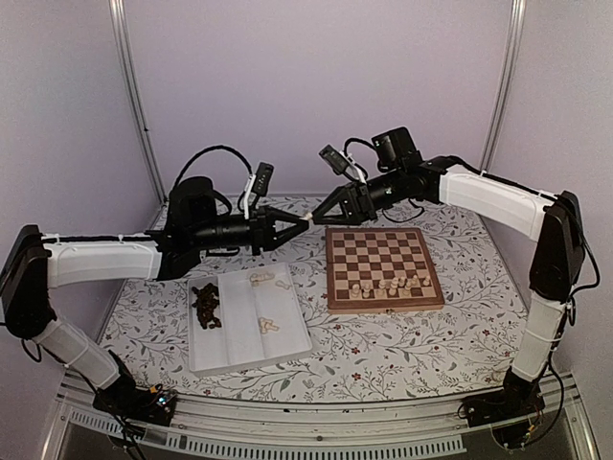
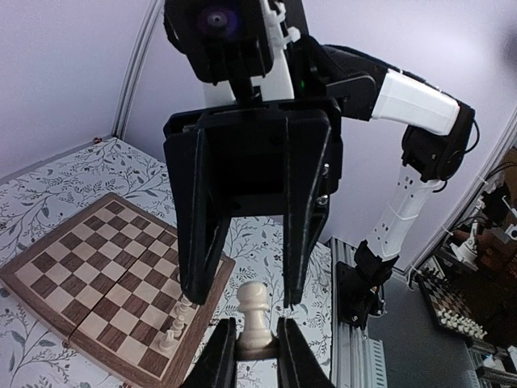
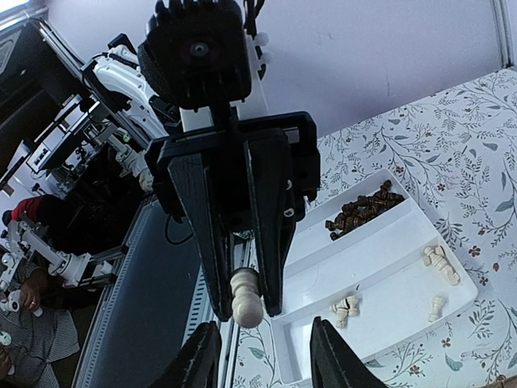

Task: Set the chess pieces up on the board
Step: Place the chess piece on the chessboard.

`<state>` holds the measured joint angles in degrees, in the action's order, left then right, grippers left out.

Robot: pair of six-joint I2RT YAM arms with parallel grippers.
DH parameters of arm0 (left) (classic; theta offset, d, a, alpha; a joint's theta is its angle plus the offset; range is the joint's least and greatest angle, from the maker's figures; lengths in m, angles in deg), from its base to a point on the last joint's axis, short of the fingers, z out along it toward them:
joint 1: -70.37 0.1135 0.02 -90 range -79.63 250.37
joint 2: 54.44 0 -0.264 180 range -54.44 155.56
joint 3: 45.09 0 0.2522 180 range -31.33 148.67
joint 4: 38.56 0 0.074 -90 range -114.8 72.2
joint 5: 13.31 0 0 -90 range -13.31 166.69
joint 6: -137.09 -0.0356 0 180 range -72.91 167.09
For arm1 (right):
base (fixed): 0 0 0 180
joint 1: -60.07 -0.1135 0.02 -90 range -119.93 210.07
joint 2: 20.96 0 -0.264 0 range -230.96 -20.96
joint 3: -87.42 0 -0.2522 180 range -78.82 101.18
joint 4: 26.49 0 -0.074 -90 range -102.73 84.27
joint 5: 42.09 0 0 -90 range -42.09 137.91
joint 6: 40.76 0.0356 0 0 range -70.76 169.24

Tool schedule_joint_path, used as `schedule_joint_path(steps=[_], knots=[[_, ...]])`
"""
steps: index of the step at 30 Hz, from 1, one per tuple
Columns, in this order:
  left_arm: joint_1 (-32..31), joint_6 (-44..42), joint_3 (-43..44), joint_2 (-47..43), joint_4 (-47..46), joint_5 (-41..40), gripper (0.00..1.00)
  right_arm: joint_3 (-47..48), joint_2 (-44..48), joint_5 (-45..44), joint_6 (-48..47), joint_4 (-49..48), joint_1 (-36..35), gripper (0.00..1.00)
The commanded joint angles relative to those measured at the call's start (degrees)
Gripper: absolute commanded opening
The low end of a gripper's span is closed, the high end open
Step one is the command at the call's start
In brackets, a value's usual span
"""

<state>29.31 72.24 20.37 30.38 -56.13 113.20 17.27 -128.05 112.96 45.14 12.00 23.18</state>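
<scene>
Left tool [image 1: 299, 224] clamped on a cream pawn [image 2: 255, 311], held in air above counter [image 1: 402, 345] between tray [image 1: 244, 337] and board [image 1: 378, 247], tip to tip with right tool [image 3: 265, 356], whose fingers stand apart, flanking the pawn's head.

It was a robotics lab: beyond the floral-clothed worktop [image 1: 402, 356] stood other white robot arms [image 3: 60, 263], grey metal frame posts [image 1: 134, 105] and plain lilac walls [image 1: 316, 77].
</scene>
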Motion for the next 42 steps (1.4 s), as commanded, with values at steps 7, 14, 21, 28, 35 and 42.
schedule_joint_path(steps=[7,14,21,28,35,42], knots=[[-1.5,-0.1,2.6,1.8,-2.1,0.2,0.16,2.4,-1.5,3.4,2.1,-2.1,-0.8,0.32],[-1.7,-0.3,2.8,2.6,-1.7,-0.2,0.16,1.8,-0.7,3.8,1.6,-2.2,-1.0,0.23],[-1.7,0.0,3.1,3.2,-2.0,-0.9,0.16,1.4,-0.5,4.1,1.5,-2.2,-1.4,0.13],[-1.7,0.2,3.1,3.3,-3.0,-1.7,0.16,0.7,-0.5,3.6,1.5,-2.2,-1.6,0.14],[-1.7,0.2,2.7,3.3,-3.7,-2.3,0.16,0.7,-1.1,2.8,2.0,-2.4,-1.6,0.19],[-1.6,0.3,2.4,3.5,-4.3,-2.8,0.16,0.7,-1.5,3.1,2.3,-2.4,-1.7,0.12]])
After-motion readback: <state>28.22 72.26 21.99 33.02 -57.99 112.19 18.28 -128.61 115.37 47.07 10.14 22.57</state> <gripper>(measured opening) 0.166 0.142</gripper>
